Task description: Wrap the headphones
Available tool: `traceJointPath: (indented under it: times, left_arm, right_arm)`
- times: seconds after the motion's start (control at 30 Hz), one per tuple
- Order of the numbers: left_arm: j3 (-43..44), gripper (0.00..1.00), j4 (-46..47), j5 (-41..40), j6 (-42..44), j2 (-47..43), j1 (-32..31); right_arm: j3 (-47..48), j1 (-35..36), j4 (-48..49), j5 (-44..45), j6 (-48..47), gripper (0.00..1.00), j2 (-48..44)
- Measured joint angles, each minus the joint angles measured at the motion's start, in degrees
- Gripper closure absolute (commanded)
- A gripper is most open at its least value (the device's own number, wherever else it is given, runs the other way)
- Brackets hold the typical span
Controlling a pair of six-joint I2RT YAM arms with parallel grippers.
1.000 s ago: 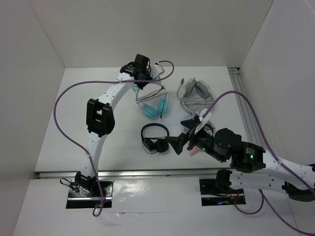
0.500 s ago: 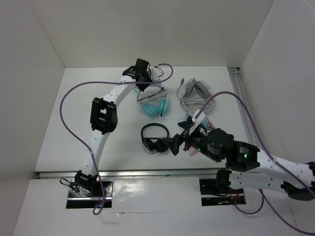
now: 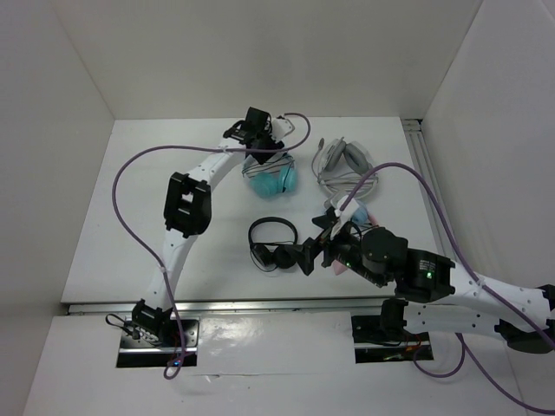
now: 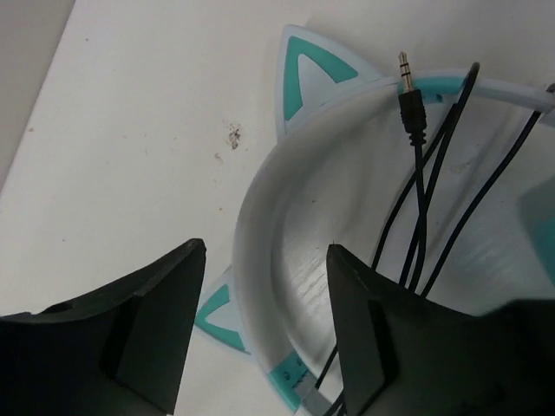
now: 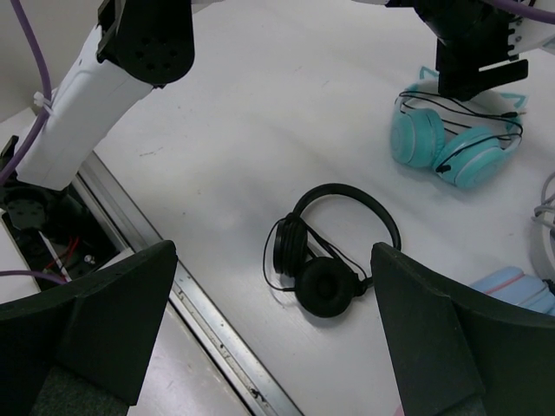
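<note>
The teal headphones [image 3: 272,176] lie at the back middle of the table, cups toward me. My left gripper [image 3: 264,147] hovers right over their headband. In the left wrist view the left gripper [image 4: 264,334] is open, and the white headband [image 4: 260,199] with its teal cat ears runs between the two jaws. The thin dark cable [image 4: 451,173] lies in loops across the band, its plug [image 4: 409,97] free. My right gripper [image 5: 273,334] stands wide open above the table's front, holding nothing, with the teal headphones [image 5: 451,143] far from it.
A small black pair [image 3: 273,244] [image 5: 334,251] lies just below the right gripper [image 3: 310,253]. A grey-white pair [image 3: 342,160] sits at the back right. A pink and blue pair [image 5: 512,286] is mostly under the right arm. A metal rail [image 5: 217,338] runs along the front edge.
The left gripper has opened, let the cable go and moved right over the headband. The teal headphones now sit slightly farther back. The right arm edged left.
</note>
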Motion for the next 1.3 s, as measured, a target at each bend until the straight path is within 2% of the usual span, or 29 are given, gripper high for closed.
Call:
traceJointPath:
  times: [0.03, 0.2, 0.4, 0.67, 0.77, 0.87, 0.97, 1.07, 1.2, 1.3]
  left_arm:
    - [-0.4, 0.01, 0.4, 0.0, -0.3, 0.0, 0.0]
    - [-7.2, 0.00, 3.1, -1.5, -4.5, -2.9, 0.0]
    - [-15.4, 0.00, 5.1, -12.3, -14.0, -16.3, 0.0]
    - [-28.3, 0.00, 11.6, -20.9, -27.4, -49.6, 1.7]
    - [-33.6, 0.00, 10.4, -23.9, -34.8, -61.3, 1.7]
    - [-42.6, 0.00, 6.7, -25.2, -42.3, -74.1, 1.0]
    - [-57.4, 0.00, 2.8, -23.7, -47.6, -91.6, -0.1]
    - [-68.0, 0.00, -1.8, -18.5, -51.2, -108.2, -0.5]
    - [-76.0, 0.00, -5.2, -9.8, -54.9, -124.0, -0.5]
    - [-79.3, 0.00, -9.2, -6.2, -56.2, -130.5, -0.6]
  right_arm:
    - [-0.1, 0.0, 0.0, 0.0, 0.0, 0.00, -0.1]
    - [-0.2, 0.0, 0.1, 0.5, 0.0, 0.00, -0.4]
    - [-0.2, 0.0, 0.1, 2.0, 0.0, 0.00, -0.3]
    - [-0.2, 0.9, 0.1, 4.0, 0.2, 0.00, -0.3]
    - [0.7, 1.0, -1.5, 7.1, 1.7, 0.00, 0.9]
    - [5.4, 1.2, -6.1, 11.4, 4.7, 0.00, 3.1]
    - [12.9, 1.5, -13.9, 15.7, 8.1, 0.00, 3.4]
    - [19.9, 1.6, -20.0, 19.0, 11.0, 0.00, 1.2]
    - [21.6, 1.6, -25.4, 20.7, 13.4, 0.00, -6.4]
    - [21.6, 1.5, -28.0, 20.7, 14.7, 0.00, -12.3]
